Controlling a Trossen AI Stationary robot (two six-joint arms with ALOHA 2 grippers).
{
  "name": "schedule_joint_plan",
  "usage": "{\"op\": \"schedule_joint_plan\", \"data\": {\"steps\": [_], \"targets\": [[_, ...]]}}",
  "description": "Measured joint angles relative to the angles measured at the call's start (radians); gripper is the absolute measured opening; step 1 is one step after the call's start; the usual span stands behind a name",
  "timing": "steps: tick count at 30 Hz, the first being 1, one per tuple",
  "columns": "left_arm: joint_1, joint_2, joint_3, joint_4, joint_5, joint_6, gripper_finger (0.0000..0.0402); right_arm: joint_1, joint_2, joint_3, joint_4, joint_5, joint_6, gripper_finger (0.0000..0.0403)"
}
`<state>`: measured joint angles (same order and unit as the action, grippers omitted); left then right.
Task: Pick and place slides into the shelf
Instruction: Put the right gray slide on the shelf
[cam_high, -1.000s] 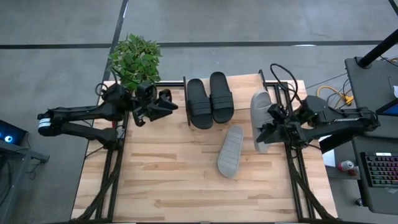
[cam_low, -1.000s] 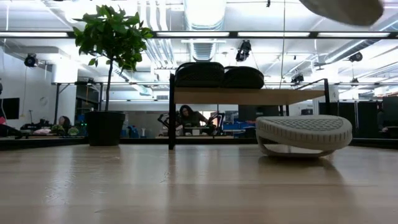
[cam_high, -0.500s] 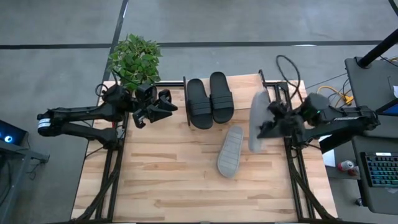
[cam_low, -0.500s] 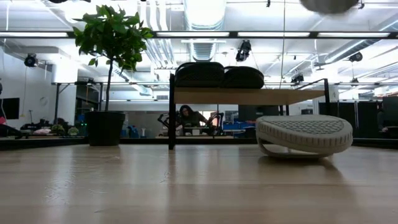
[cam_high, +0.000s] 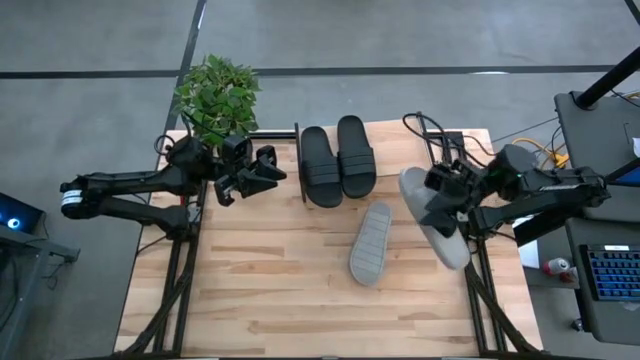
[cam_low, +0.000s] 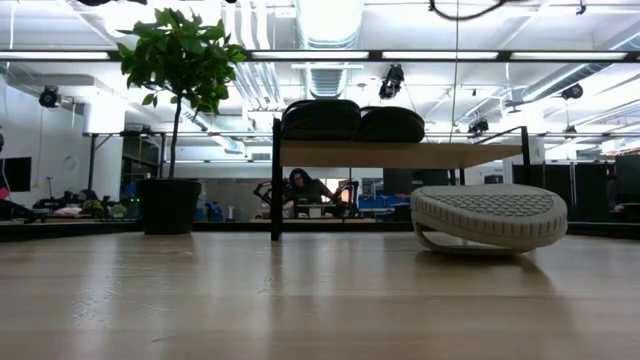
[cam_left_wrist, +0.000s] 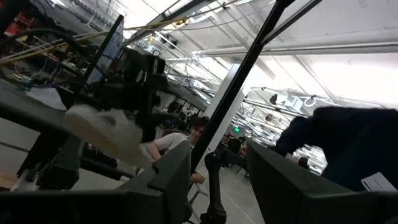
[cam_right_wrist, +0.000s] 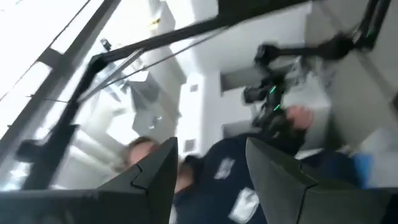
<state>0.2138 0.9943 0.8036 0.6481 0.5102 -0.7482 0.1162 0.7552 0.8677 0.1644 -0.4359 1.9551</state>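
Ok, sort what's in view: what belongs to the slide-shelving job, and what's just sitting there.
Job:
- shelf
- black pair on it
- grey slide lying on the table
- lifted grey slide, held by the right end effector

Just there:
- potted plant
- person beyond the table

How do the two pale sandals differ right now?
The grey sandal on the table lies sole-up on the wood, apart from both arms; the lifted grey sandal hangs in the air in the right pincer. The first lies nearer the table's middle, the second over its right edge. Both look the same pale grey and similar in size.
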Motion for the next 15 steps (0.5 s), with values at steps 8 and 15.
{"op": "schedule_joint_plan", "data": {"steps": [8, 15], "targets": [[-0.001, 0.004, -0.002, -0.003, 0.019, -0.003, 0.0142, 0.001, 0.001, 0.102, -0.277, -0.007, 0.161, 0.0183], [-0.001, 0.005, -0.002, -0.002, 0.030, -0.003, 0.0142, 0.012, 0.017, 0.172, -0.475, -0.016, 0.259, 0.0183]]}}
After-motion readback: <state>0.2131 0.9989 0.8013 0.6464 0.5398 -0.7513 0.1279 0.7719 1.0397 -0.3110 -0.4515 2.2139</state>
